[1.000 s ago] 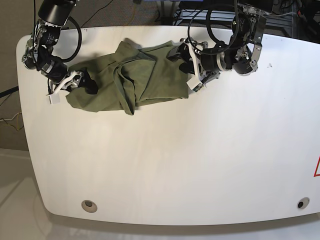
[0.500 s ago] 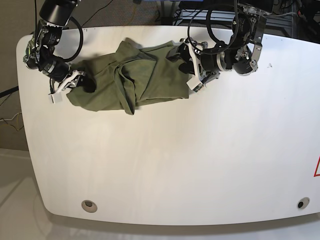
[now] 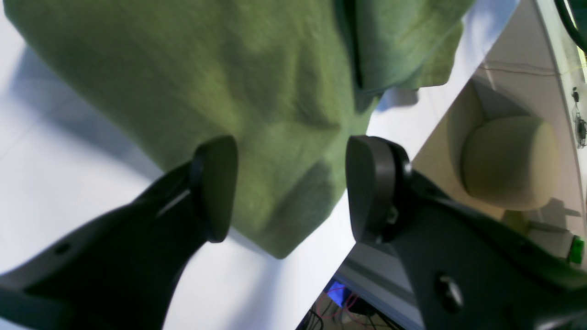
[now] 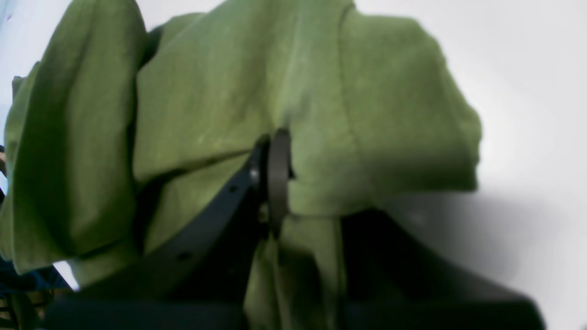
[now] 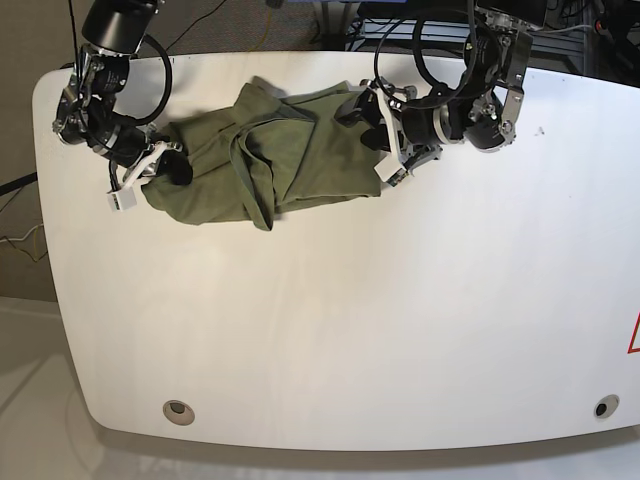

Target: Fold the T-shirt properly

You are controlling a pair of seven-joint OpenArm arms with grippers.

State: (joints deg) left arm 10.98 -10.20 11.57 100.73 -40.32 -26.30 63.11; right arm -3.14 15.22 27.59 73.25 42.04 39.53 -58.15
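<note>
left wrist: left gripper [image 3: 291,192] stood wide, shirt [image 3: 257,91] hem lying between its fingers [image 3: 215,188], not pinched. Table [image 3: 55,174] white; its edge and a beige rounded object [image 3: 509,160] past it, cables below.
right wrist: right gripper [image 4: 275,178] was clamped on a bunched fold of shirt [image 4: 220,114]; cloth draped over the finger.
base: vs. a second earlier, right gripper [image 5: 165,170] had gone from open to closed on the shirt [image 5: 270,160] end on the view's left, and that edge had shifted slightly inward. Left gripper [image 5: 385,140] unchanged at the other end.
meaning: one end secured; likely ready to pull or fold once left closes.
surface: table [image 5: 350,320] otherwise bare, two round holes [image 5: 179,410] near the front edge.
</note>
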